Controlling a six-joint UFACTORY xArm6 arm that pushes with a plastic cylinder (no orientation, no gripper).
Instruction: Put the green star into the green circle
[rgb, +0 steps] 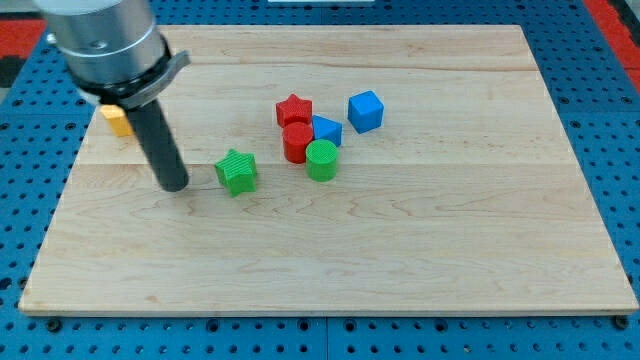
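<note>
Nearest the camera lies the bare front edge of the bench (320, 300), a pale wooden board carrying all the blocks. Our arm ends in a dark rod; our tip (176, 187) rests on the bench just beside the green star (237, 172), at its 9 o'clock, with a small gap between them. No fingers exist on this rig: the rod holds nothing and touches no block. The green circle (321, 160) stands at the star's 3 o'clock, touching the red cylinder (297, 143), with the red star (294, 110), blue triangular block (326, 130) and blue cube (366, 111) beyond. We judge a straight push toward 3 o'clock suitable. Keep the line through the star's centre, or it may rotate aside. A yellow block (118, 120) sits half hidden behind the arm.
</note>
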